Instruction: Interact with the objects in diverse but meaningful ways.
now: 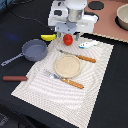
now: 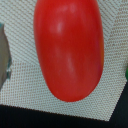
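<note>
The red tomato [image 1: 67, 39] sits at the far edge of the striped placemat [image 1: 95, 85], right under my gripper [image 1: 69, 36]. In the wrist view the tomato [image 2: 69, 47] fills most of the picture, with the woven mat [image 2: 25, 85] beneath it. A grey finger [image 2: 3, 56] shows at one edge, apart from the tomato, so the jaws stand open around it. The yellow banana [image 1: 48, 37] lies beside the tomato. The white fish piece [image 1: 88, 44] is on its other side. The grey long-handled pan [image 1: 33, 50] is at the exterior view's left.
A beige plate [image 1: 67, 65] lies mid-mat between a brown-handled knife [image 1: 80, 56] and a brown-handled fork [image 1: 65, 79]. A reddish-brown stick [image 1: 15, 78] lies at the mat's left edge on the dark table. A beige bowl [image 1: 123, 16] stands far right.
</note>
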Controlling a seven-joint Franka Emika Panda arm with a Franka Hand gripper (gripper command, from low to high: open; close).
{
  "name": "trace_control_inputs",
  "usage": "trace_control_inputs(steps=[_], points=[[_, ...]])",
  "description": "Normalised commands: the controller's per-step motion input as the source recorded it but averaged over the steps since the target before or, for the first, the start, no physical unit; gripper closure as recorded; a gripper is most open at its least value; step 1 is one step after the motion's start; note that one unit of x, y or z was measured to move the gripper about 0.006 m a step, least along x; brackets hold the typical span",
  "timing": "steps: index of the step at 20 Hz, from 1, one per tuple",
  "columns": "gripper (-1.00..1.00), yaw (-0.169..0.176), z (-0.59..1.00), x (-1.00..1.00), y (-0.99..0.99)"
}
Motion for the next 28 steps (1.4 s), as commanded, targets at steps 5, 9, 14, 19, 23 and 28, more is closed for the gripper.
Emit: trace_control_inputs(steps=[5, 9, 14, 19, 23, 28], points=[[-1.0, 0.0, -0.21, -0.18, 0.07], [-1.0, 0.0, -0.26, -0.23, 0.04], [-1.0, 0.0, -0.3, -0.32, 0.01], [-1.0, 0.0, -0.31, -0.34, 0.01], [-1.0, 0.0, -0.3, -0.32, 0.0], [1.0, 0.0, -0.04, -0.17, 0.03]])
